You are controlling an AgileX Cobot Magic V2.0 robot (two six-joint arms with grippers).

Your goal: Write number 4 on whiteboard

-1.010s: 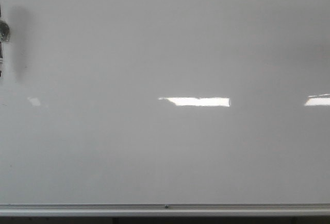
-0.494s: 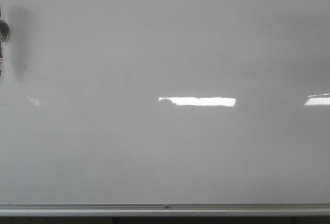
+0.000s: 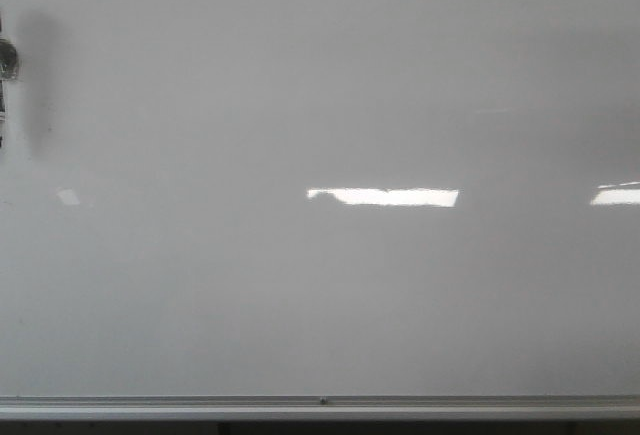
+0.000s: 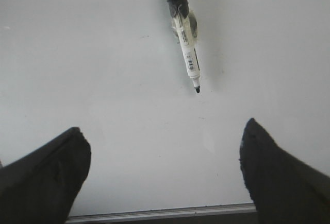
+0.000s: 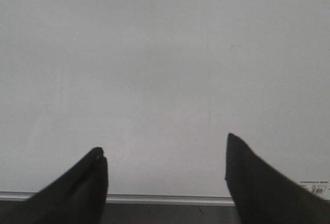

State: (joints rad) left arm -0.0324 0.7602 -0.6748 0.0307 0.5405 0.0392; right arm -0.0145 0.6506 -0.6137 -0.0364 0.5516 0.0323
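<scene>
The whiteboard [image 3: 320,105] fills the front view, glossy and blank; the number 4 is not in any view. A black-and-white marker [image 4: 185,44] lies flat on the board, its uncapped black tip pointing toward my left gripper [image 4: 164,126]. That gripper hovers over the board short of the marker, open with nothing between its fingers. In the front view only a sliver of the marker [image 3: 7,60] shows at the far left edge. My right gripper [image 5: 164,142] hangs open and empty over bare board [image 5: 154,54] near its lower frame. Neither gripper appears in the front view.
A thin silver frame edge [image 3: 320,405] runs along the board's near side, with a dark strip beyond it. Bright rectangular light reflections [image 3: 382,196] lie on the board. A small printed label [image 5: 313,183] sits near the frame in the right wrist view.
Almost nothing has changed: the bright reflection at the board's middle has stretched slightly to the right. The marker has stayed in place.
</scene>
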